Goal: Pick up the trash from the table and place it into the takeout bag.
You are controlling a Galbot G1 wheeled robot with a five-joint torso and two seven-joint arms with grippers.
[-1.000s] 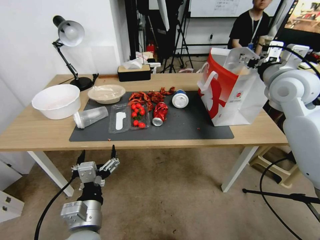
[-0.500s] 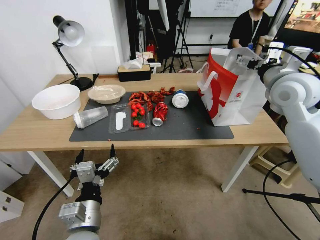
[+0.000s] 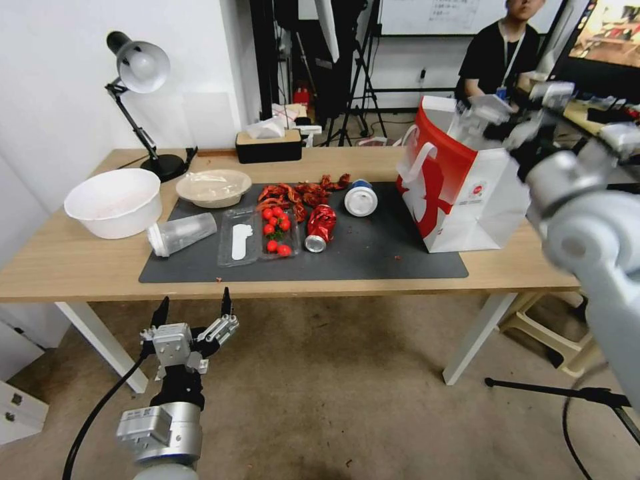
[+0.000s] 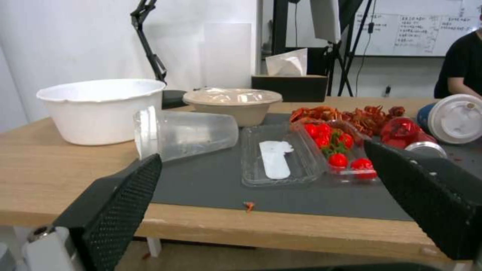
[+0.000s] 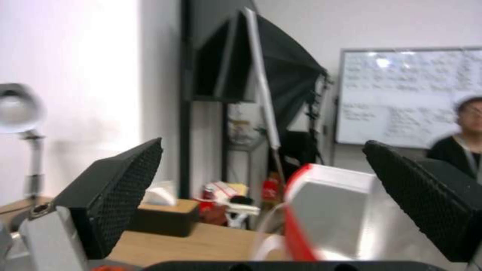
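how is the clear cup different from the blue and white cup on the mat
The clear cup is see-through and looks empty; the blue-and-white cup is opaque with a white lid. The clear cup lies at the mat's left end by the white bowl; the blue-and-white cup lies nearer the bag. The clear cup looks longer. Both lie on their sides.

Nothing legible — the takeout bag (image 3: 467, 200) bears a small red logo, its lettering too small to read.
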